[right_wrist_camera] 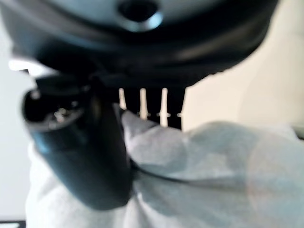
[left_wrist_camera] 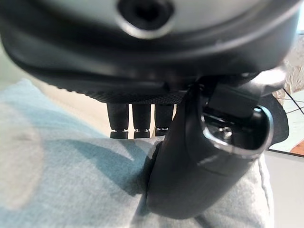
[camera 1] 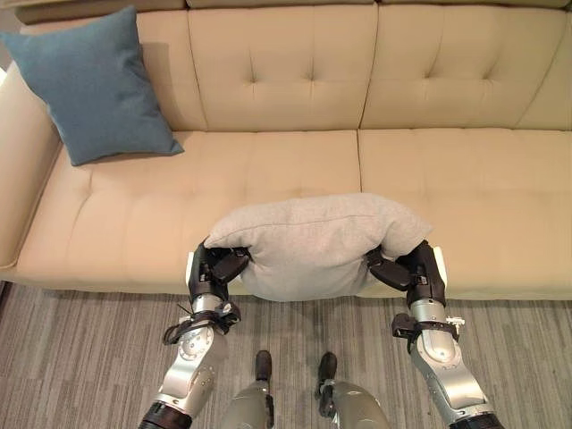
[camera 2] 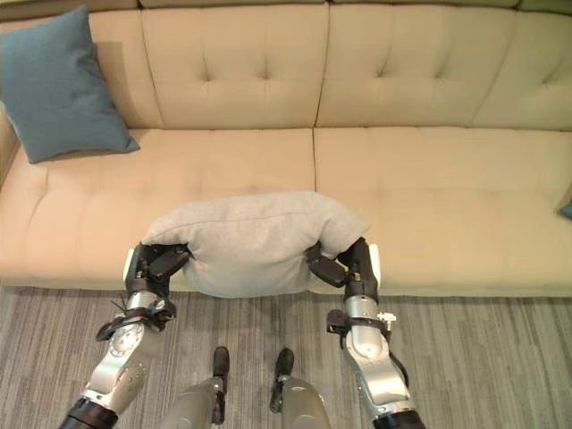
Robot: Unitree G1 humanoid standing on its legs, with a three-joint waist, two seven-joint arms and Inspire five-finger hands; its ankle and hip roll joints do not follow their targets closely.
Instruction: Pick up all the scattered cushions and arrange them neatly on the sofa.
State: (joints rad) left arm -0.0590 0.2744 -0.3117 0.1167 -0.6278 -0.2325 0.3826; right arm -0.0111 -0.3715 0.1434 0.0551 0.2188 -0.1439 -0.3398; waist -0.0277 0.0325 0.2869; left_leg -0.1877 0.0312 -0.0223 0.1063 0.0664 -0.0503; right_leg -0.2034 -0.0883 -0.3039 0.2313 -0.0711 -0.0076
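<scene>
Both hands, the left hand (camera 1: 217,266) and the right hand (camera 1: 408,270), have their fingers (left_wrist_camera: 135,124) squeezed onto the grey cushion (camera 1: 315,243) between them, with the sofa (camera 1: 447,188) and blue cushion (camera 1: 94,82) beyond.

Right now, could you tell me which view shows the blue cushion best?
The left eye view: the whole blue cushion leans in the sofa's left corner. The right eye view cuts off its left edge. The wrist views show the grey cushion instead.
</scene>
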